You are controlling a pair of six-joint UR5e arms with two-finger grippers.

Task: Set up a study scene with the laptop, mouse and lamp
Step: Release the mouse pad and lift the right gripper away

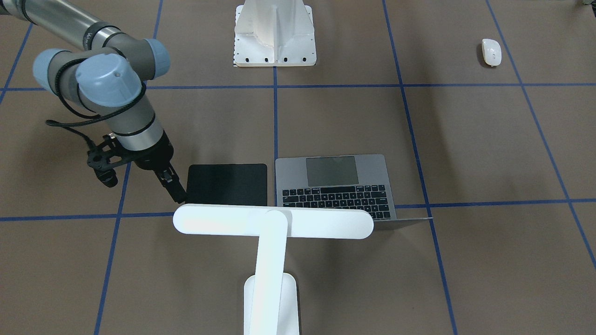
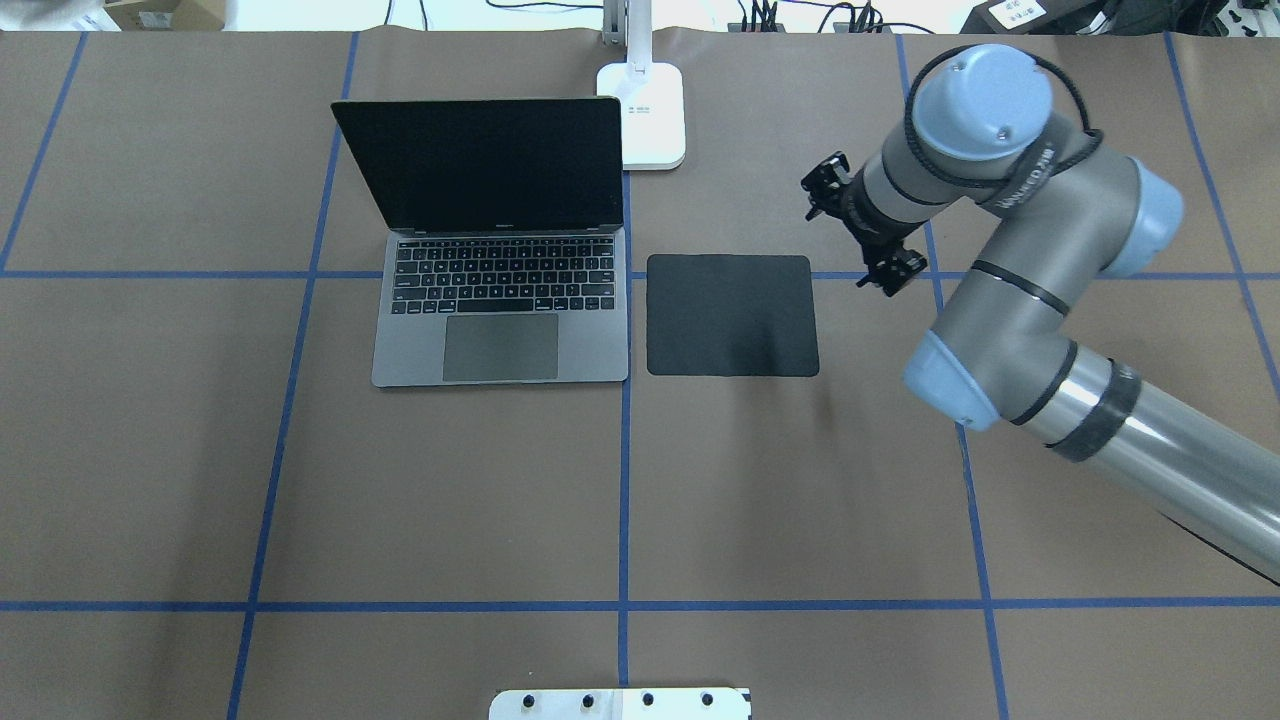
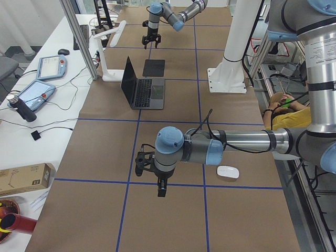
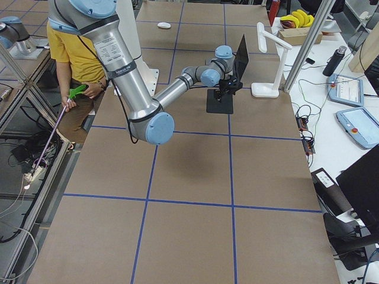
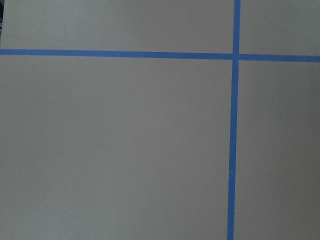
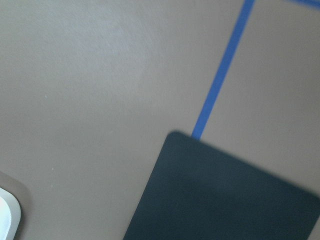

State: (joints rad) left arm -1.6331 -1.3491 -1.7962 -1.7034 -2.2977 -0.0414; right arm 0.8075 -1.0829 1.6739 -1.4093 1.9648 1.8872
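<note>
We see the slim grey metal laptop [image 2: 500, 300] open, a plain black square pad [image 2: 732, 315] just beside it, presumably for the small glossy white mouse [image 1: 491, 52], well apart. The right end effector [image 2: 890, 275] hovers spread and empty by the pad; the left end effector [image 3: 161, 190] is empty too, but whether it is spread we cannot tell.

Overhead view's top edge crops the lamp [image 2: 652, 120].

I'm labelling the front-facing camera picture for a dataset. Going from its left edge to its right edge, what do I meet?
right gripper → black pad → laptop → mouse. The lamp spans both pad and laptop, so it is left out.
</note>
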